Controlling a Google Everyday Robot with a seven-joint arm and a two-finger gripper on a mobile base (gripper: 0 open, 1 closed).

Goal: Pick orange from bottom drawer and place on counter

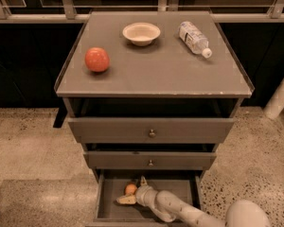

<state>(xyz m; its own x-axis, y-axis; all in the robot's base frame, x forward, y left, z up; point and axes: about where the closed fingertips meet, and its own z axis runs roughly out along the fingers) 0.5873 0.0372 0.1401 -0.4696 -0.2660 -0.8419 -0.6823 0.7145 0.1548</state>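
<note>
1. Orange is the thing to fetch. It lies on the floor of the bottom drawer, left of centre and toward the far side, just under the front of the drawer above.
2. The bottom drawer is pulled out and its inside is open to view, so the opening step looks done. The two upper drawers, top and middle, are only slightly out.
3. The gripper is down inside the bottom drawer, reached in from the near right on the pale arm. Its two fingers are spread apart. One points to the far side just right of the orange, and the other lies to the near left of it, so the fruit sits between them.
4. I judge the grasp as not yet made. The fingers straddle the orange but are not closed on it, and the fruit rests on the drawer floor.
5. What is left, as I read it, is to close on the orange, lift it clear of the middle drawer's front edge, carry it up and set it down on the counter.
6. The counter holds a red apple-like fruit at the left, a pale bowl at the far centre and a plastic bottle lying at the far right. No orange is on the counter yet.
</note>
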